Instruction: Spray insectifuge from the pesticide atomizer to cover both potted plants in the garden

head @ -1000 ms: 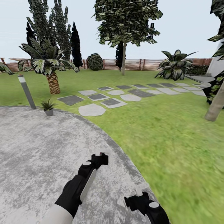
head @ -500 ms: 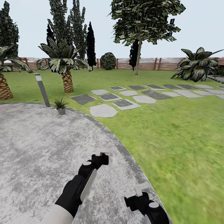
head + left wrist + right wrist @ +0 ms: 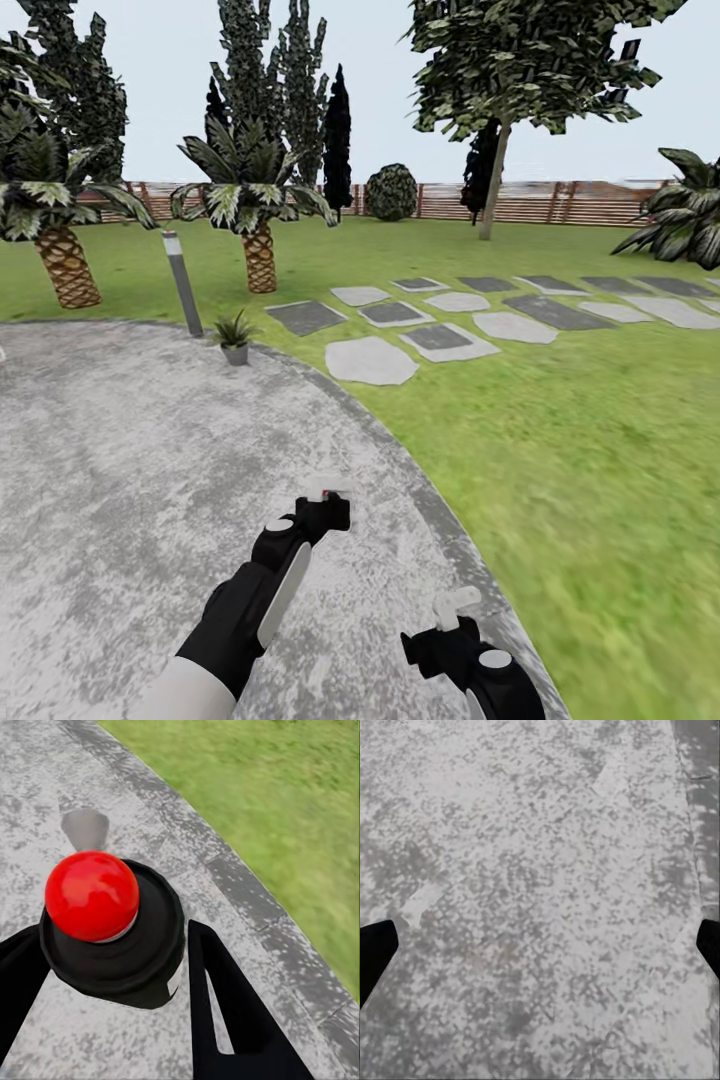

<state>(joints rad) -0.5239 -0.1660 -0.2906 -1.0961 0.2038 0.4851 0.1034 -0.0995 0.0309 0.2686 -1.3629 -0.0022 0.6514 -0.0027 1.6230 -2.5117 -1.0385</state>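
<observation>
Atomizer [image 3: 112, 922] clamped in left fingers [image 3: 240, 1020], red-dot head facing wrist camera; right fingers [image 3: 709, 945] spread, empty.

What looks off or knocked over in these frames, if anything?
Nothing stands out. The potted plant sits upright at the patio edge beside the lamp post. The pesticide atomizer sits between the left end effector's fingers. No spill or damage visible.

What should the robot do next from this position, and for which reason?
Probably drive forward and a little left across the patio toward the potted plant at its far edge beside the lamp post. The left gripper is shut on the atomizer, with its red dot visible, but the plant seems too far away for spraying. The right gripper is open over bare paving.
</observation>
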